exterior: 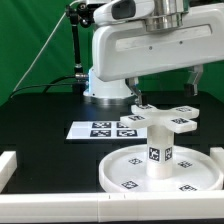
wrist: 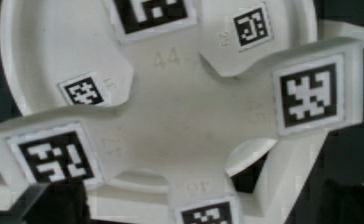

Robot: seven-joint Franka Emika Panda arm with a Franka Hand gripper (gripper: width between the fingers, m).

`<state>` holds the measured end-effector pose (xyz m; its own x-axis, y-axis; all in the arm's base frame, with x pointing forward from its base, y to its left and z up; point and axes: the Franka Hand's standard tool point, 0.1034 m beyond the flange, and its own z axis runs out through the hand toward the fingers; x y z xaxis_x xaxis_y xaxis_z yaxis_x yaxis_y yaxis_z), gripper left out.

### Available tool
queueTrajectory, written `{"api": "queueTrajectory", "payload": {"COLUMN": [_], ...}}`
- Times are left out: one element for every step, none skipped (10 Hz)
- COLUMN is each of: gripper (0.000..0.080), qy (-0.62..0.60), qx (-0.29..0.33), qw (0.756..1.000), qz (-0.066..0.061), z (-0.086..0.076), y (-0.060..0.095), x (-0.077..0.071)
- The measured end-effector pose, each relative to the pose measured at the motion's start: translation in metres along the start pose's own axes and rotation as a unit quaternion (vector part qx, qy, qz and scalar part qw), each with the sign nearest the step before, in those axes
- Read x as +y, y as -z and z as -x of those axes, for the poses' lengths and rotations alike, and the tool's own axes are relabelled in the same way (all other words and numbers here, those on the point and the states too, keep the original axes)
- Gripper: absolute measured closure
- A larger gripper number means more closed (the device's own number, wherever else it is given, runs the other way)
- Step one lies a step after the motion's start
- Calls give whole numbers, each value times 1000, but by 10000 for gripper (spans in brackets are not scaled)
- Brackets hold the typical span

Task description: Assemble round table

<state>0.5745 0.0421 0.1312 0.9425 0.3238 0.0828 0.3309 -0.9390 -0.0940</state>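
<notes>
The round disc lies flat at the exterior view's lower right. The short thick cylinder stands upright on its hub. The four-lobed cross piece sits level on top of the cylinder. The wrist view looks down on the cross piece from close by; its tagged lobes fill the frame, with the disc beneath. My gripper hangs above the cross piece at the top of the exterior view. Its fingers stand out below the white arm, and they are open.
The marker board lies on the black table to the left of the disc in the exterior view. White rails edge the table at the front and left. The arm's base stands behind the marker board.
</notes>
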Motion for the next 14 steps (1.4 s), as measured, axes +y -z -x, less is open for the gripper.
{"api": "queueTrajectory", "payload": {"gripper": [150,150,150,150,150,150,150,150,150,150,150,150,150,150], "qy": [57,142,199,258,301,323,329,373,403,415,423,431,439,443], "qx": [-4,-5,-10,-22,-24,-25,-25,-27,-30,-33,-36,-43,-50,-53], "qw": [998,990,980,966,953,946,944,927,915,909,905,901,897,895], "qz": [0,4,6,12,15,15,15,16,15,16,17,16,13,15], "z": [1,2,4,4,4,4,5,6,9,9,9,10,11,10], "y": [0,1,0,-1,-1,-1,-1,-2,-4,-5,-6,-10,-14,-15], "x": [2,6,8,10,11,13,14,16,16,14,12,8,4,1]}}
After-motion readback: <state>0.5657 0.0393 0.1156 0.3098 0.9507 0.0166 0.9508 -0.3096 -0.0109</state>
